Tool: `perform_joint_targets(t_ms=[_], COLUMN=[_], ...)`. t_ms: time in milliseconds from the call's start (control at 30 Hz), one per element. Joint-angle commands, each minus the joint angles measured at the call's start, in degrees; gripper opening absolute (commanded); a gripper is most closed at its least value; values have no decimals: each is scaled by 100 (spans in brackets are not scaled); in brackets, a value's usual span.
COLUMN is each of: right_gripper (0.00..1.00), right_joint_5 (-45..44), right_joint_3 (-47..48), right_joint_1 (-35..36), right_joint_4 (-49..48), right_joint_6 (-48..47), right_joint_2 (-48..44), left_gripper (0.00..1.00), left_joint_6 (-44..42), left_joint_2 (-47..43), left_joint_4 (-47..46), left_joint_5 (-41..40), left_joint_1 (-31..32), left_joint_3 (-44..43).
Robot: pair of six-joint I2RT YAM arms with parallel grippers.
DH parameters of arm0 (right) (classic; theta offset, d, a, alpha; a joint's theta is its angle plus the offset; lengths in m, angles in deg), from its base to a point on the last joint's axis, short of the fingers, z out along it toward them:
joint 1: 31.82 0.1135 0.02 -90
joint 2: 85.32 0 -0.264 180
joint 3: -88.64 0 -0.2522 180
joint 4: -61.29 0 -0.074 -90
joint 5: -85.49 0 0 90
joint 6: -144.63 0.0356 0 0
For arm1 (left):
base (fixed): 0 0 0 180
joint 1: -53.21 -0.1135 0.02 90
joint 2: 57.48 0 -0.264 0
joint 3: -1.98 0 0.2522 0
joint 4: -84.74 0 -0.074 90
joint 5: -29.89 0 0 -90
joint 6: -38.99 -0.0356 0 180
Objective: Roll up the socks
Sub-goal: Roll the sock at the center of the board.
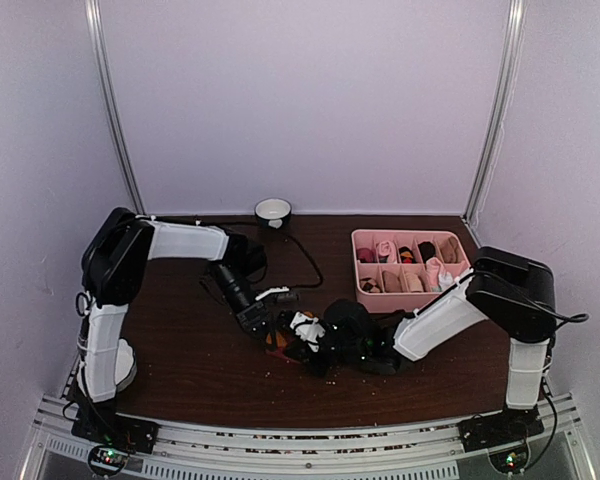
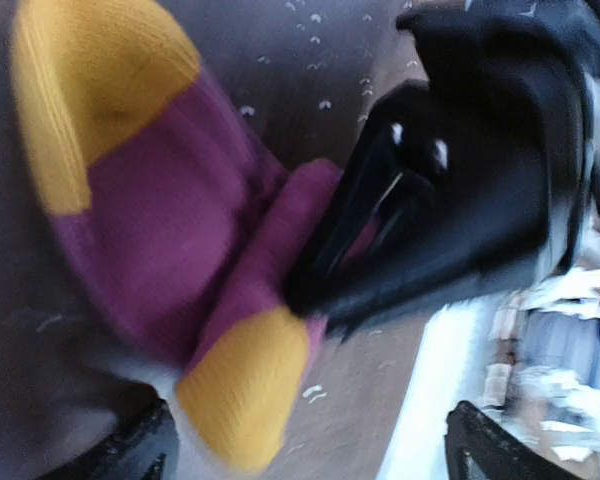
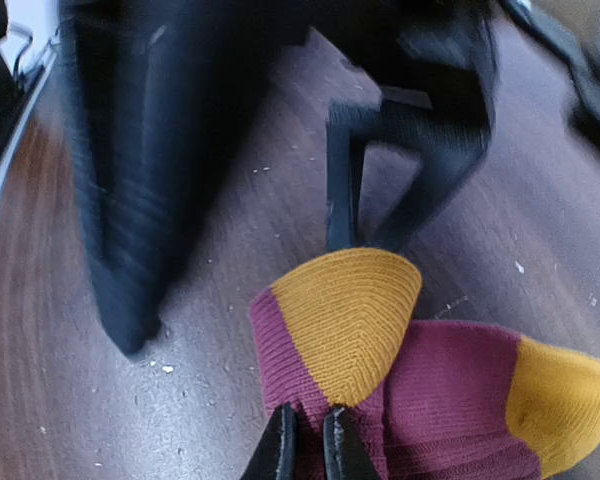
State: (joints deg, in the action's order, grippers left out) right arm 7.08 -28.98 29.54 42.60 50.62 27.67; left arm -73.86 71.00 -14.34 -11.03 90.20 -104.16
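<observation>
A dark red sock [image 3: 450, 400] with orange heel and toe lies folded on the brown table; from above only a bit of it [image 1: 277, 344] shows between the two arms. My right gripper [image 3: 310, 445] is shut on a pinch of its red fabric just below the orange patch [image 3: 350, 310]. The left wrist view shows that black gripper [image 2: 308, 290] biting the sock [image 2: 170, 230]. My left gripper [image 2: 310, 450] stands wide open just off the sock, one orange end [image 2: 245, 395] lying by its left finger [image 2: 130, 450]. Blurred, its fingers [image 3: 342, 185] stand behind the sock.
A pink divided tray [image 1: 356, 268] of small rolled socks stands at the right rear. A white bowl [image 1: 273, 210] sits at the back wall, and a black cable [image 1: 305, 262] runs from my left arm across the table. Light crumbs dot the wood [image 3: 165, 369].
</observation>
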Motion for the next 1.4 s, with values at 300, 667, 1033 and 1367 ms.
perform_joint_targets(t_ms=[300, 667, 1033, 1367], right_gripper=[0, 0, 0, 0], right_joint_5=[1724, 2431, 2769, 2784], right_joint_3=[-722, -780, -783, -733], right_joint_1=[-681, -1265, -1436, -1438], right_joint_4=[755, 318, 410, 547], right_joint_6=[1635, 2559, 2877, 2893], right_joint_2=[610, 926, 1100, 1056], left_gripper=[98, 98, 67, 58], left_joint_6=[-281, -2263, -3244, -3035], left_joint_2=[-2704, -3116, -2391, -1872], left_joint_4=[-3285, -3175, -3608, -4126], left_joint_5=[-2837, -2115, -2804, -3163], left_joint_1=[-440, 405, 1328, 1328], left_joint_3=[1991, 2092, 2278, 2194])
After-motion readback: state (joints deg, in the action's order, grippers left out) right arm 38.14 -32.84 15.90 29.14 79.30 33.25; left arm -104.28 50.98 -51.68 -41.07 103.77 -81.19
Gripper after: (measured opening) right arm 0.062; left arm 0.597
